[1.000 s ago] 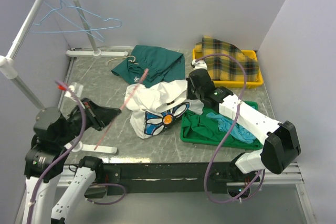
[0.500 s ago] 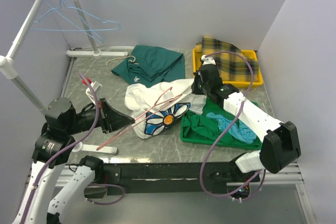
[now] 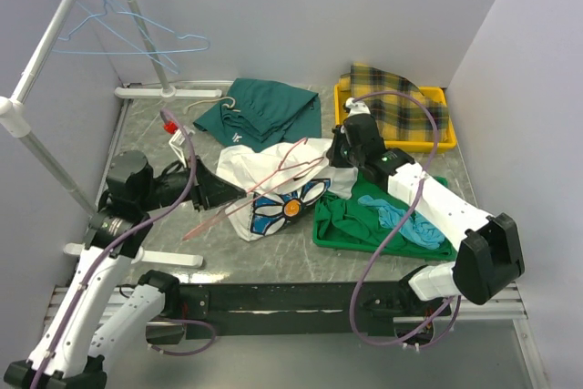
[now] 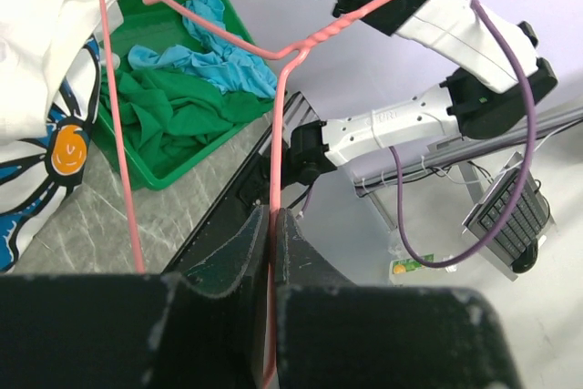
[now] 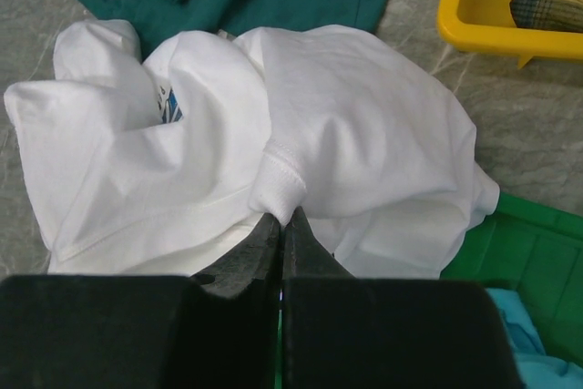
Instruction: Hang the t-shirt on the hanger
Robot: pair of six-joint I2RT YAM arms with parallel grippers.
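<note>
T-shirt, white with a blue flower print, lies bunched on the table near its middle, just left of a green tray that holds green and light blue cloth. We see the right claw closed on a thick fold of the white cloth at the shirt's right side; from the right wrist view the fold looks like a hemmed edge, and the jaws meet around it with no gap. The left claw is closed on the pink hanger, pinching one straight run of its wire. From there the hanger reaches out toward the right arm, and in the top view its wire crosses over the white cloth. We cannot tell whether any part of the wire sits inside the shirt. Behind the shirt lies a dark green garment, touching its far edge. A yellow bin with plaid cloth stands at the back right. Light blue hangers hang on a rack at the back left.
</note>
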